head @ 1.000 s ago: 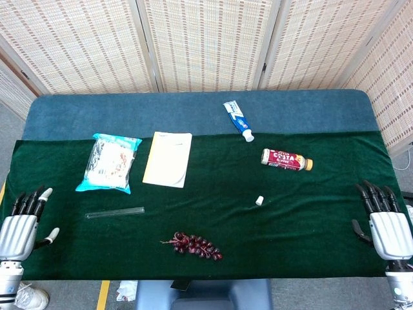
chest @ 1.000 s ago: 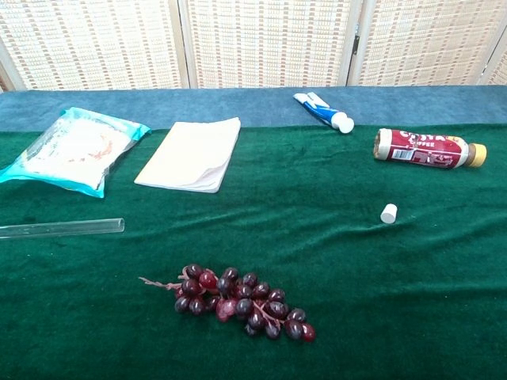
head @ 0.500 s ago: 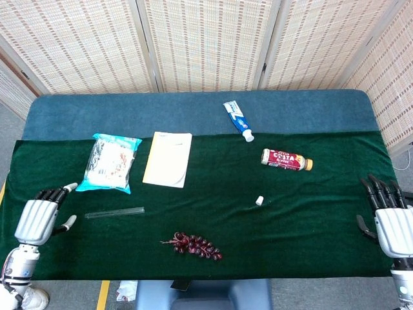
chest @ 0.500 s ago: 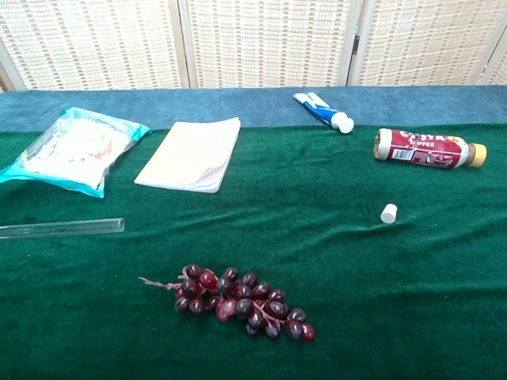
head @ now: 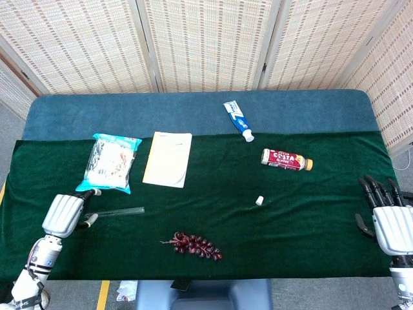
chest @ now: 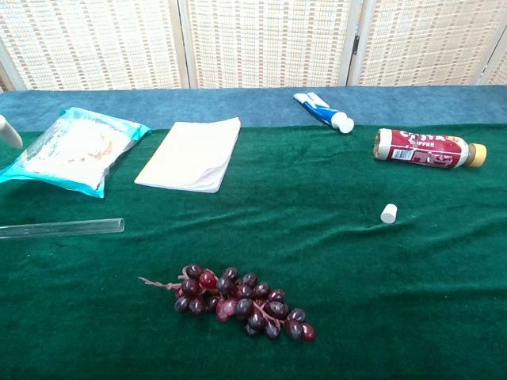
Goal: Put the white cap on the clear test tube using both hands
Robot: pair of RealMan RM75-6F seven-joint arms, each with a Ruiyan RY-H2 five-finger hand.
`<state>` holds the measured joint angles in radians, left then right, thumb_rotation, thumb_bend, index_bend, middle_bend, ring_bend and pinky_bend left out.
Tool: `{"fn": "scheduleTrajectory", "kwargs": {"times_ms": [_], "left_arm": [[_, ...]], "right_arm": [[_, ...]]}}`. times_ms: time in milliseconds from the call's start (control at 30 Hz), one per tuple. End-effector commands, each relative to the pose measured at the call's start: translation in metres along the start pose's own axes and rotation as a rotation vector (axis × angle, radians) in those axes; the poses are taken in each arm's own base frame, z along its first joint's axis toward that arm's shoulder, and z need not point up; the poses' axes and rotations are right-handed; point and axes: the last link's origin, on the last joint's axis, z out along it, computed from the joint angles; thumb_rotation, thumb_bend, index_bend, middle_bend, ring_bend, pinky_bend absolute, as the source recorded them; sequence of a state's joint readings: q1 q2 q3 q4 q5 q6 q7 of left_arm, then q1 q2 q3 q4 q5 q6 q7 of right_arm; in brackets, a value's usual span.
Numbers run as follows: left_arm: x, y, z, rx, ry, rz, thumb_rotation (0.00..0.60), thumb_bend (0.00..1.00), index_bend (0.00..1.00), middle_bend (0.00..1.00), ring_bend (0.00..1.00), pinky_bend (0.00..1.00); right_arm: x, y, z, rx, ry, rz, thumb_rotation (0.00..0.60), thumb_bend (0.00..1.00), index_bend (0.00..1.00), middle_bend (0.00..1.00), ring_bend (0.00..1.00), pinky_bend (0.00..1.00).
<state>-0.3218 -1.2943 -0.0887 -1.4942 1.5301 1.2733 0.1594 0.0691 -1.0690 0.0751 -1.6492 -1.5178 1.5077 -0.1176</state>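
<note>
The clear test tube [head: 119, 211] [chest: 59, 228] lies flat on the green cloth at the left. My left hand [head: 65, 214] hovers at the tube's left end, fingers apart, holding nothing; in the chest view only a fingertip [chest: 8, 131] shows at the left edge. The small white cap [head: 259, 200] [chest: 388, 213] stands on the cloth right of centre. My right hand [head: 389, 222] is open at the far right edge of the table, well away from the cap, and does not show in the chest view.
A bunch of dark grapes [head: 197, 245] lies near the front edge. A plastic snack bag [head: 110, 162], a pale notebook [head: 168, 159], a toothpaste tube [head: 238, 120] and a lying drink bottle [head: 286, 159] sit further back. Woven screens close off the rear.
My left hand has moved right and forward over the cloth, reaching the tube's left end. My right hand has shifted only slightly. Tube and cap have not moved.
</note>
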Motion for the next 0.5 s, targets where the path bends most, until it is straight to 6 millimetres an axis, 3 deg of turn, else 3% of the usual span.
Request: {"fn": "scheduleTrajectory", "kwargs": {"times_ms": [33,500], "left_arm": [[-0.014,0.003,0.011,0.012,-0.071,0.019,0.6,0.28,0.4,0.83,0.78,0.75],[-0.042,0.023,0.028,0.025,-0.166,-0.021,0.6,0.28,0.45,0.9,0.84,0.8]], "right_arm": [[0.0,0.001,0.0,-0.002,0.0,0.001,0.6,0.44,0.0,0.1,0.13,0.0],[-0.003,0.005,0.001,-0.011,-0.012,0.008,0.6,0.44,0.0,0.1,0.14,0.0]]}}
